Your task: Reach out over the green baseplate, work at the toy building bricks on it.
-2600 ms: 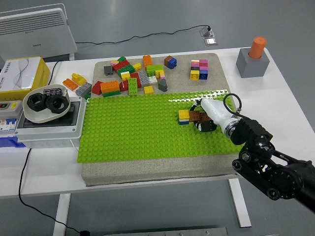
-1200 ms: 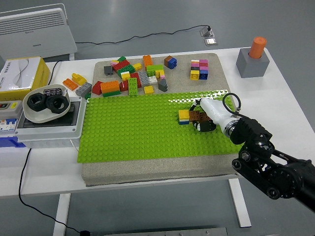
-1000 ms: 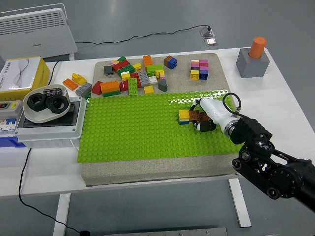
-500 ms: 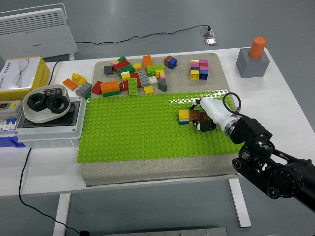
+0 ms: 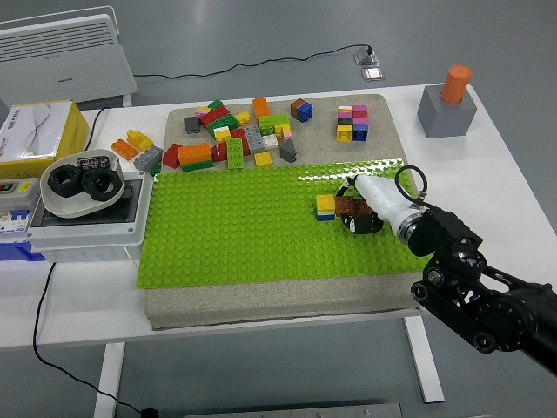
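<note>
The green baseplate (image 5: 244, 226) lies on a beige mat in the middle of the table. On its right part stands a short row of bricks: a yellow brick on a blue one (image 5: 325, 206) and a brown brick (image 5: 346, 205) joined to its right. My right hand (image 5: 355, 204), white-backed with black fingers (image 5: 364, 224), reaches in from the lower right. Its fingers curl round the brown brick from behind and in front, and they hide whatever lies to that brick's right. The left arm is out of the picture.
Several loose bricks (image 5: 235, 139) lie on the mat behind the baseplate, with a pink, blue and yellow stack (image 5: 352, 124) at the back right. A grey block with an orange peg (image 5: 446, 108) stands far right. A bowl of black rings (image 5: 80, 185) sits left on a grey box.
</note>
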Controlling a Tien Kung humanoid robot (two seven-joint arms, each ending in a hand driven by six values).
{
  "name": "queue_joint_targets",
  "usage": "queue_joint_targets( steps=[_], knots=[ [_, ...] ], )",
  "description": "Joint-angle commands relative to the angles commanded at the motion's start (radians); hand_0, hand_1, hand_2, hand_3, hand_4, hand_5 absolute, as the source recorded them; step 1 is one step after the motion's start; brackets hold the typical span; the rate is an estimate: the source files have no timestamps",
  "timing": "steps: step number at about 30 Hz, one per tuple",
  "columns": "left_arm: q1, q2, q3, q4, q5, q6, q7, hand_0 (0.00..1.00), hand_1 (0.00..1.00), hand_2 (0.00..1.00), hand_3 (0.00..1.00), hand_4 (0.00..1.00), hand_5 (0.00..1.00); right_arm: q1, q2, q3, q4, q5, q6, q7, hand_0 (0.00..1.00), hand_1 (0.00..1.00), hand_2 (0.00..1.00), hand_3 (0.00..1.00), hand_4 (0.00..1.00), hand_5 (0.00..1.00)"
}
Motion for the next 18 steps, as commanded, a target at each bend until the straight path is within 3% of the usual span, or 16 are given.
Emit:
queue_joint_targets(
  steps=[18],
  knots=[
    [0.001, -0.001, -0.002, 0.000, 0.003, -0.001, 0.001, 0.680, 0.485, 0.383, 0.522, 0.429, 0.047, -0.001, -0.001, -0.004, -0.002, 0.005, -0.008, 0.005, 0.836, 0.816, 0.830, 0.664, 0.670, 0.080]
  ],
)
